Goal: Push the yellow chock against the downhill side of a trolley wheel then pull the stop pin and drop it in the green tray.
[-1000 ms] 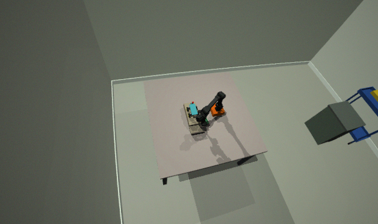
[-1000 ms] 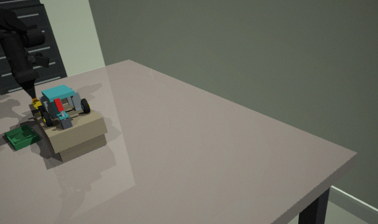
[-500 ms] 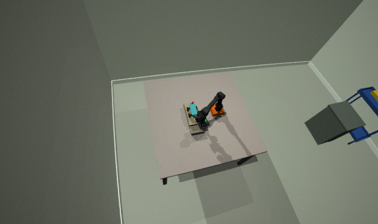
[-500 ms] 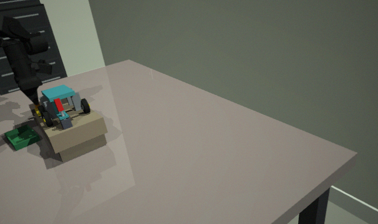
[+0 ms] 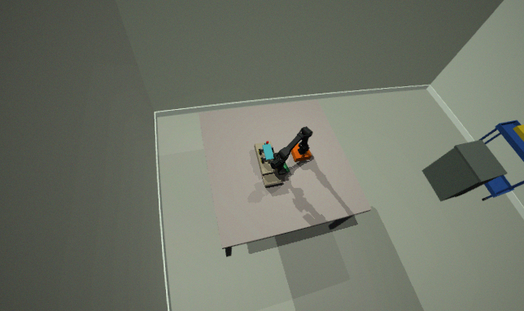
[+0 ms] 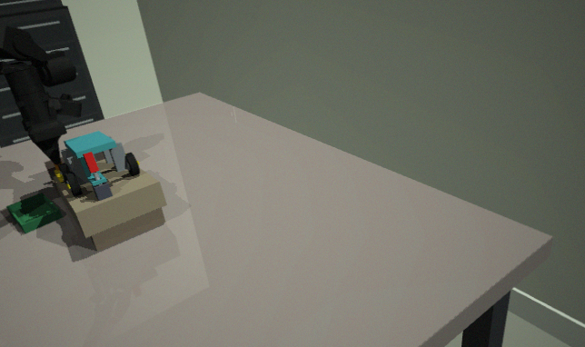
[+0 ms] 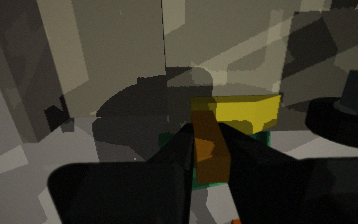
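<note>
My gripper (image 6: 57, 162) (image 7: 203, 129) is shut on the orange handle of the yellow chock (image 6: 58, 174) (image 7: 247, 114). The chock is over the ramp's tray-side edge; whether it touches the ramp is unclear. In the wrist view a gap shows between it and the trolley's black wheel (image 7: 342, 124) on the right. The trolley (image 5: 268, 151) (image 6: 91, 143) stands on the ramp (image 5: 266, 166) (image 6: 125, 209) (image 7: 125, 45). The red-headed stop pin (image 5: 267, 142) (image 6: 91, 163) is upright at its uphill end. The green tray (image 5: 286, 168) (image 6: 34, 223) lies beside the ramp, partly hidden by the arm in the top view.
The arm reaches from its orange base (image 5: 302, 155) across to the ramp. The trolley's near-side wheels are close to the fingers in the exterior view. The table (image 5: 238, 220) (image 6: 325, 227) carries the ramp, tray and arm.
</note>
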Available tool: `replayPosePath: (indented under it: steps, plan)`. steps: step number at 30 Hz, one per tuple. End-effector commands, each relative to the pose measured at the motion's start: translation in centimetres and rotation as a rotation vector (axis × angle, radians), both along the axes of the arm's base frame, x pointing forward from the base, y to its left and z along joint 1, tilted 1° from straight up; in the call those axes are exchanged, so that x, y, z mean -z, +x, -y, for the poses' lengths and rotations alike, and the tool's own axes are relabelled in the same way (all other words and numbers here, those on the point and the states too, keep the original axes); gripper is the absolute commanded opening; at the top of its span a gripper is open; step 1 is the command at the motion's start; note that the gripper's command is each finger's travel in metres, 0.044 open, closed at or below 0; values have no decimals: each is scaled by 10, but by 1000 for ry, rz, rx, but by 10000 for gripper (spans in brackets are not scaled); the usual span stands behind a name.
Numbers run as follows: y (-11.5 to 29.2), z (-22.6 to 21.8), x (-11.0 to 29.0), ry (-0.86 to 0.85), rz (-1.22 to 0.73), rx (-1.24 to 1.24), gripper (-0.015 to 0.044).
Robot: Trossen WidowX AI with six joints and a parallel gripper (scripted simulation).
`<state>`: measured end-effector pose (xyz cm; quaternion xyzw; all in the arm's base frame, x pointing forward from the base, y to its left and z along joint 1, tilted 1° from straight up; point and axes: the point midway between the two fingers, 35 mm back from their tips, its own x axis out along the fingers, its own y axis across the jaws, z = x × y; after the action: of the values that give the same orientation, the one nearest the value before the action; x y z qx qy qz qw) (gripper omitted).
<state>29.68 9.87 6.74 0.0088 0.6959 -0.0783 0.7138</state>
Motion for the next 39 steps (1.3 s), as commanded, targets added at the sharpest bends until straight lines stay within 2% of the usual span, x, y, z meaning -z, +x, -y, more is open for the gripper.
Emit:
replayPosePath:
  steps: [1,39]
  plan:
    - [-1,6,-1,-6,5,-1,0]
    - [-4,30,-4,-9,5,-1,0]
